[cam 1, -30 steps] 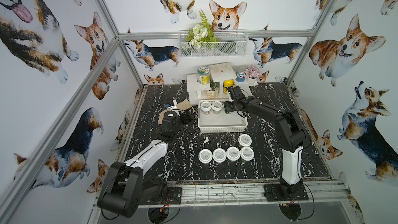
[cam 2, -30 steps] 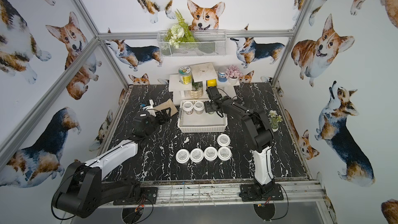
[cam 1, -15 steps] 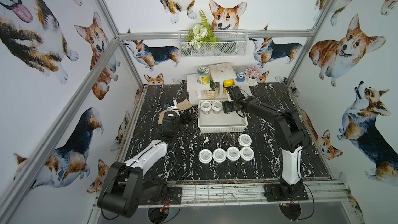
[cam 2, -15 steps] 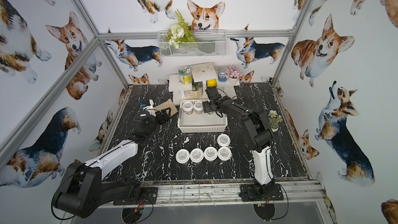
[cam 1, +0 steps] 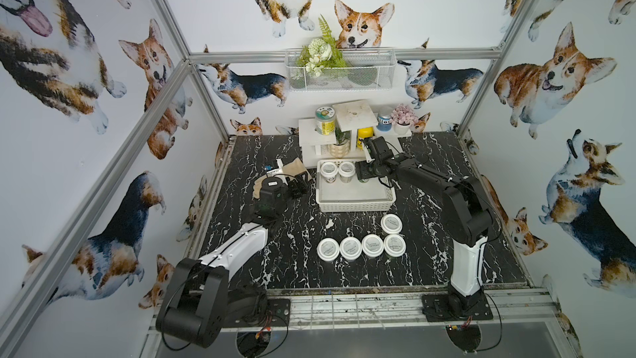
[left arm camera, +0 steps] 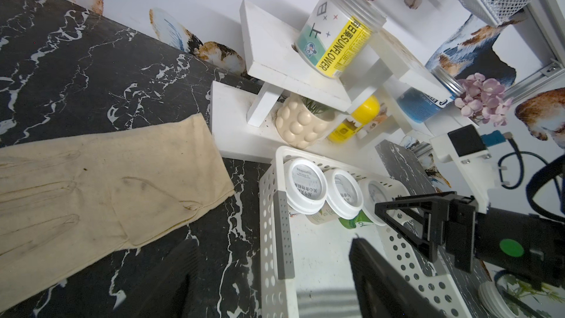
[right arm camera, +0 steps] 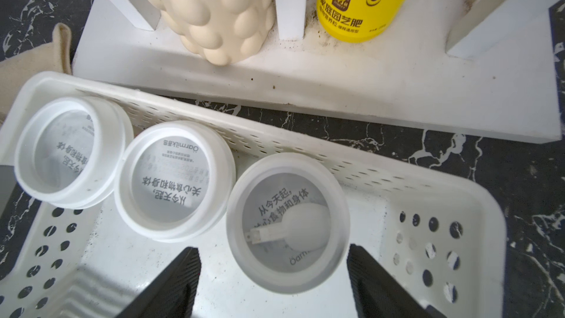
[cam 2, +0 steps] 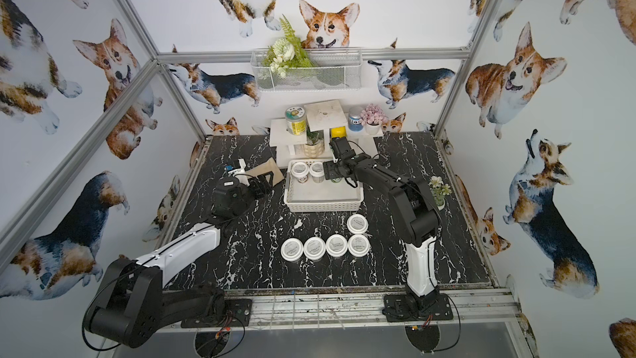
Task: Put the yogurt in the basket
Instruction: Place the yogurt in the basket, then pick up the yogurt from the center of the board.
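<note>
Eight yogurt jars (cam 1: pixel 372 245): three in the basket (cam 1: pixel 354 205) along its far wall, five on the surface (cam 1: pixel 292 263) in front, a row of four plus one. Squat, wide white lids, grey print. Right fingers (right arm camera: pixel 376 289) apart around the third jar (right arm camera: pixel 287 224), not clamping; left fingers (left arm camera: pixel 373 273) apart, empty. Basket's near half lies open.
</note>
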You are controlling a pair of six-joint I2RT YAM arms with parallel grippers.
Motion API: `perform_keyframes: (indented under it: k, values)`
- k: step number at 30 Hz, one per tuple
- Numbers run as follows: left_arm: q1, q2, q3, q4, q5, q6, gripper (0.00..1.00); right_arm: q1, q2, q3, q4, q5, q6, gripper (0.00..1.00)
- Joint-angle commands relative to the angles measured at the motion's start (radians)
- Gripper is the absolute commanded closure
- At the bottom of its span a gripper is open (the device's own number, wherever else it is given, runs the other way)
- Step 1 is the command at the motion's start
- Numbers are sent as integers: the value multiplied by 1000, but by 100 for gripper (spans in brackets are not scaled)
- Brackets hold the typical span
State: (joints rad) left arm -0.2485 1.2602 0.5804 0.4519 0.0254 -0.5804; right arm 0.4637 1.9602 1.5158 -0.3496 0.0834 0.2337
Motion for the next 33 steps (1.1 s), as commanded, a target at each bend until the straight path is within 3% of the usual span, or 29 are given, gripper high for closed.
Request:
perform_keyframes:
  k: [1,9,24,33]
  values:
    - [0,2,8,24,1,10,17,0,-43,-20,8,8,16,19]
    - [0,7,11,21,0,10,18,1,-225,-138,64,-4,54,18]
    - [0,4,10,20,1,8,18,9,-745,-606,5,-10,176,20]
    - [1,0,9,21,-1,8,18,85,-834,-708,-118,22,219,20]
